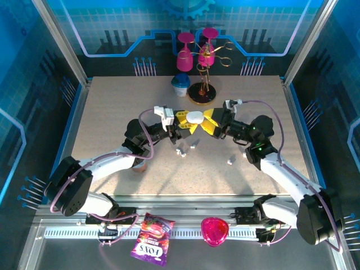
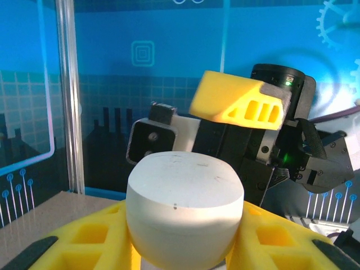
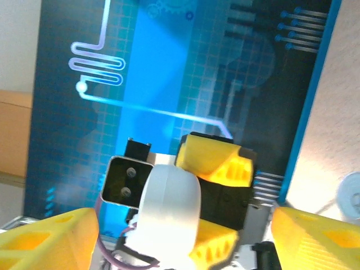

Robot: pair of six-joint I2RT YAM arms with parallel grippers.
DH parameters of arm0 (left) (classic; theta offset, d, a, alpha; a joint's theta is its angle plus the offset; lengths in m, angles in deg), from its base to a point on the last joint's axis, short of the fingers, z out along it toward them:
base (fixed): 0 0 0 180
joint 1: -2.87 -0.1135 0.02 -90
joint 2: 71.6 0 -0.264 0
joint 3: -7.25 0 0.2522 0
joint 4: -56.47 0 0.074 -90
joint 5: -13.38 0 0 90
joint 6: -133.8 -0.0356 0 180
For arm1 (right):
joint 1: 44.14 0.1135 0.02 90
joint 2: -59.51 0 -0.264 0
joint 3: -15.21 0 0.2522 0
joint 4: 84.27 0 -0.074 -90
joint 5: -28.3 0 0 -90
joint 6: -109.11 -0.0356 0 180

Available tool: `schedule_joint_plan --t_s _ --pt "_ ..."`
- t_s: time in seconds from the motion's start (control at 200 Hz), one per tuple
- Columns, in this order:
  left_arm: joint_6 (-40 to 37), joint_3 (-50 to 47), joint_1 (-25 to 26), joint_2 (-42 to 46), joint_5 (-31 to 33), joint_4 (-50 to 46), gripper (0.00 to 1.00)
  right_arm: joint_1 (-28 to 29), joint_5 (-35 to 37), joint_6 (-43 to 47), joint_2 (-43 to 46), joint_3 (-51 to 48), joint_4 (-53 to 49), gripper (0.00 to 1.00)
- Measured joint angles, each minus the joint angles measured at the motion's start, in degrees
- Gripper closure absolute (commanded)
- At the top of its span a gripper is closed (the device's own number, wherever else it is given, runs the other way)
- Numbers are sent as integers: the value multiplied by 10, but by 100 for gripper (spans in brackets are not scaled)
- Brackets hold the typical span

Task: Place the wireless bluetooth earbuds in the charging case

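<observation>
From above, the left gripper is clamped on the charging case, a small white rounded shell held above the table. The right gripper faces it just beside the case, jaws apart. The earbuds, tiny white specks, lie loose on the table, lower in the view and apart from both grippers. In the left wrist view the case is smooth with a few dark specks, wedged between yellow fingers. In the right wrist view it stands edge-on between the right gripper's spread fingers, touching neither
</observation>
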Motion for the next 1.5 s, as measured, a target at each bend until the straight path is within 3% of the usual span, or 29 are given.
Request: schedule_joint_plan --t_s 0.145,0.37,0.555,0.7,0.926,1.496 --pt "25 0 -11 32 5 -54 73 -17 4 139 41 20 -123 13" --pt "56 0 -22 49 -13 -117 74 -17 52 461 85 113 -364 6" --pt "75 0 -26 64 -49 -159 75 -8 76 647 94 138 -437 2" --pt "84 0 -26 87 -72 -177 75 38 82 748 92 148 -469 1" --pt "99 0 -26 106 -104 -180 76 78 96 814 74 180 -487 1" --pt "102 0 -33 113 -141 -184 76 98 143 815 53 183 -496 2"
